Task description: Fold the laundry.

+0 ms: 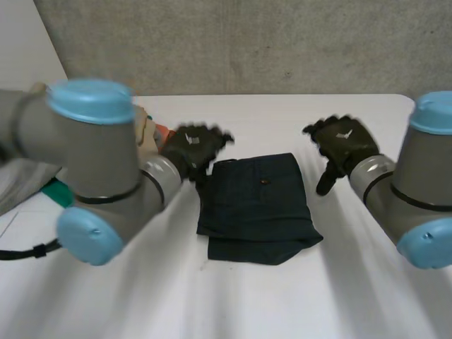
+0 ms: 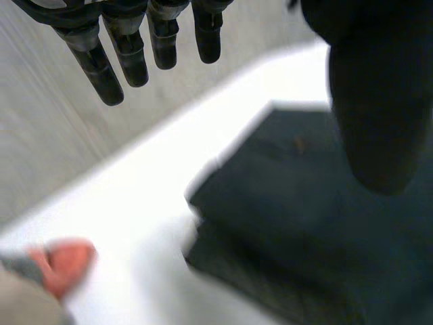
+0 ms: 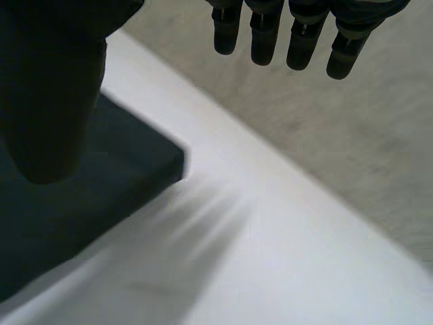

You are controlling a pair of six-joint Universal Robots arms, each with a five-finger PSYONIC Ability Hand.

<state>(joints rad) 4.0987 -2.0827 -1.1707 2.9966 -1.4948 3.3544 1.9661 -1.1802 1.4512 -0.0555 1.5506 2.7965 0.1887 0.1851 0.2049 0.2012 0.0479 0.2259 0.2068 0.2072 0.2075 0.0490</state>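
head view: folded dark blue cloth garment (image 1: 256, 208) lies mid white table (image 1: 226, 304). left hand (image 1: 192, 147) sits just beside its far left corner; right hand (image 1: 344, 145) is near its far right corner, apart from it. heap of grey, green and orange clothes (image 1: 28, 180) at the left, partly hidden by the left arm.
left wrist view: fingers (image 2: 128, 57) straight, spread, holding nothing; garment lies under the thumb, contact cannot be told.
right wrist view: fingers (image 3: 298, 37) straight, apart, empty; garment corner lies beside the thumb.
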